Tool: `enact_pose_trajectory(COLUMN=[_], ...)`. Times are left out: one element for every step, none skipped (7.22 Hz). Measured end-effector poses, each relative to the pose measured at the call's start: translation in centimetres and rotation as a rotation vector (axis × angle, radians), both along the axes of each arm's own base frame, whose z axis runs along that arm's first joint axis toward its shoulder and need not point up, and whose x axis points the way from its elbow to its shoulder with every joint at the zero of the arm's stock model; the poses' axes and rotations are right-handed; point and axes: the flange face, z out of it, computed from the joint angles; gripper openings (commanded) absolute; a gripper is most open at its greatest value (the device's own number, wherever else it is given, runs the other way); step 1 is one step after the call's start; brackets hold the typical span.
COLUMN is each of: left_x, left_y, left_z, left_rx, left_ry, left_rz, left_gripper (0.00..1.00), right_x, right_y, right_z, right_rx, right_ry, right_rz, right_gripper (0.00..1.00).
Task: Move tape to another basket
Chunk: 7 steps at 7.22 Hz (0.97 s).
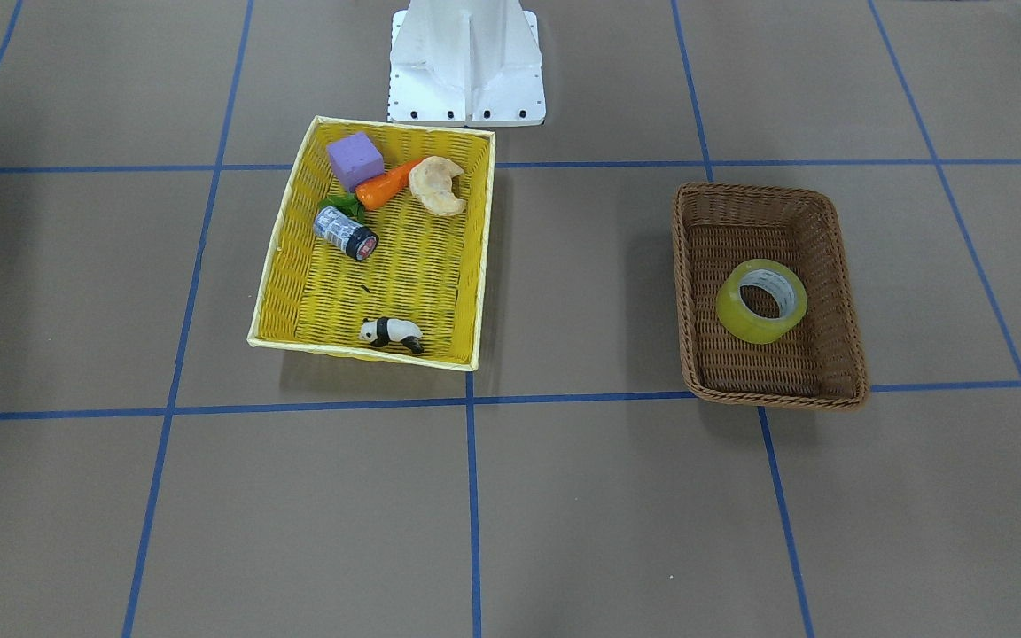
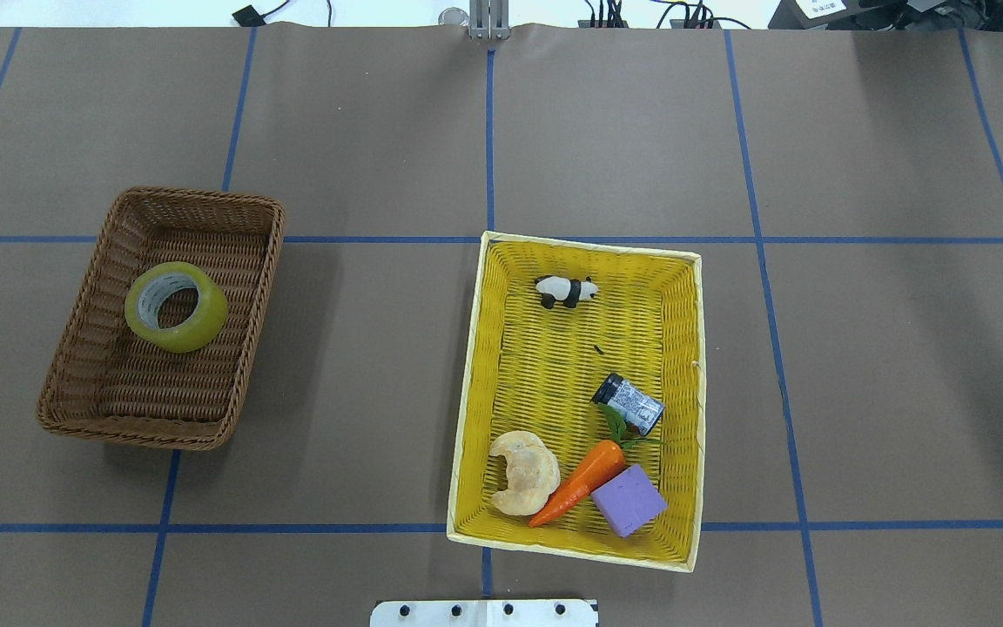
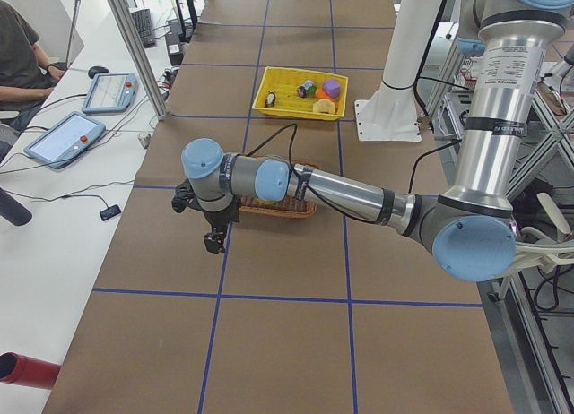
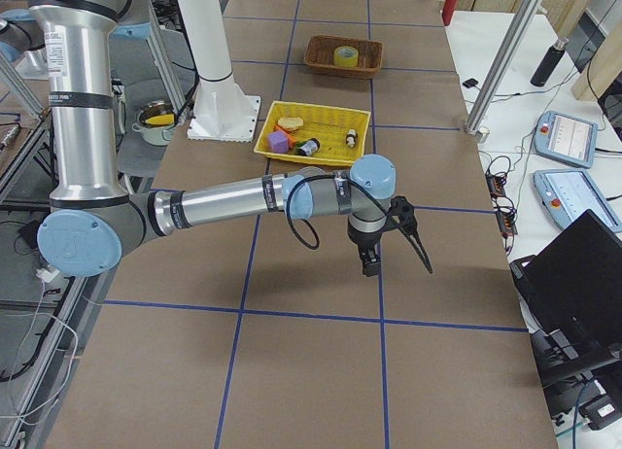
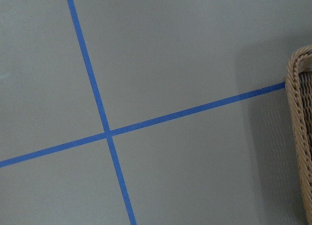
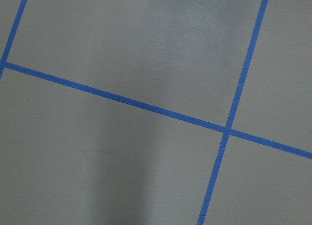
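Observation:
The yellow tape roll (image 1: 761,300) lies flat inside the brown wicker basket (image 1: 845,292), also in the overhead view (image 2: 176,306) with the basket's rim (image 2: 197,196) around it. The left gripper (image 3: 213,244) shows only in the exterior left view, hanging over bare table just off the basket's outer end. I cannot tell if it is open or shut. The left wrist view shows only the basket's rim (image 5: 298,137). The right gripper (image 4: 368,266) shows only in the exterior right view, over bare table beyond the yellow basket. Its state cannot be told.
The bright yellow basket (image 1: 483,266) holds a grey can (image 1: 345,234), a carrot (image 1: 384,184), a purple block (image 1: 355,160), a bread piece (image 1: 436,185) and a panda figure (image 1: 391,333). The white robot base (image 1: 466,62) stands behind it. Blue tape lines grid the brown table.

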Motion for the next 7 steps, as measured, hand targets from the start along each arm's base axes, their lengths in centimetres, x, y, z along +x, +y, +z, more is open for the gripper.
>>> enact_pose_trajectory(left_x=[0.0, 0.1, 0.3, 0.5, 0.6, 0.7, 0.8], left_y=[0.0, 0.0, 0.0, 0.1, 0.1, 0.1, 0.2], left_z=[-0.2, -0.6, -0.9, -0.9, -0.9, -1.3, -1.7], left_rx=[0.007, 0.013, 0.013, 0.008, 0.006, 0.013, 0.022], left_ry=[0.002, 0.017, 0.051, 0.079, 0.092, 0.098, 0.101], left_rz=[0.0, 0.001, 0.006, 0.011, 0.013, 0.015, 0.016], left_gripper=[0.98, 0.98, 0.98, 0.98, 0.98, 0.98, 0.98], right_x=[-0.1, -0.2, -0.3, -0.6, -1.1, -1.2, -1.0], right_y=[0.1, 0.0, -0.3, -0.9, -1.5, -1.2, -0.1], right_z=[0.5, 0.7, 0.5, 0.0, -0.8, -1.2, -1.3], right_rx=[-0.013, -0.023, -0.026, -0.023, -0.021, -0.022, -0.019], right_ry=[0.0, -0.008, -0.017, -0.02, -0.02, -0.026, -0.033], right_rz=[0.0, 0.003, 0.005, 0.0, -0.007, -0.01, -0.01], right_gripper=[1.0, 1.0, 1.0, 1.0, 1.0, 1.0, 1.0])
